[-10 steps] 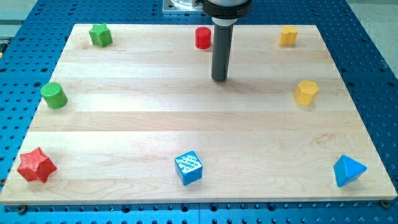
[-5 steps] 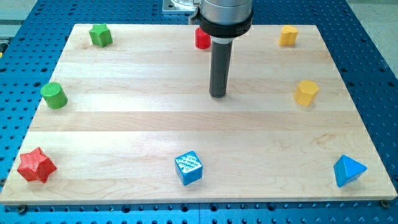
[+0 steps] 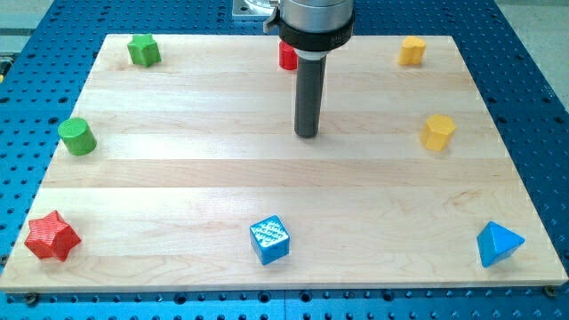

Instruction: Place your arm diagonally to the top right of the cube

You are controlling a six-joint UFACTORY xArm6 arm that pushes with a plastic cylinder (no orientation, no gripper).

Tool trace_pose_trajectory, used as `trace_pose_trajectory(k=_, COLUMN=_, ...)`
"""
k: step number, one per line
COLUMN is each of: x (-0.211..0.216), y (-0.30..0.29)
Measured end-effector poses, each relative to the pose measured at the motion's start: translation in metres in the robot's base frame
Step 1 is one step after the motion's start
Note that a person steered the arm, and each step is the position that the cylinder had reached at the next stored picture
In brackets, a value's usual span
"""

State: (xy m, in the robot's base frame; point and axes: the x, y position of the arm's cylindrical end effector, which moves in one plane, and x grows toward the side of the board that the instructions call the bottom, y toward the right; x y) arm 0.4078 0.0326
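Scattered round a pale wooden board (image 3: 178, 116) — green star (image 3: 142, 50), green cylinder (image 3: 77, 136), red star (image 3: 51, 236), blue pyramid (image 3: 498, 244), two yellow blocks (image 3: 412, 51) (image 3: 436, 132) — well apart.

2 green blocks (image 3: 142, 50), 2 red (image 3: 52, 236), 2 yellow (image 3: 436, 132), 2 blue (image 3: 269, 240); 8 total.

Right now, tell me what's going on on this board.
My tip rests on the wooden board near its middle, touching no block. The blue cube I'm to position beside sits near the view's bottom edge, well below my tip and slightly to its left. The other blocks lie around the board's edges.
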Motion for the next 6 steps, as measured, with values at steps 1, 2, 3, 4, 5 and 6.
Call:
trace_pose_trajectory(k=1, x=-0.005, y=0.006)
trace_pose_trajectory(k=2, x=-0.032, y=0.023)
trace_pose_trajectory(k=3, x=-0.034, y=0.029)
trace_pose_trajectory(k=4, x=-0.039, y=0.029)
trace_pose_trajectory(k=5, x=-0.034, y=0.029)
trace_pose_trajectory(k=6, x=-0.016, y=0.029)
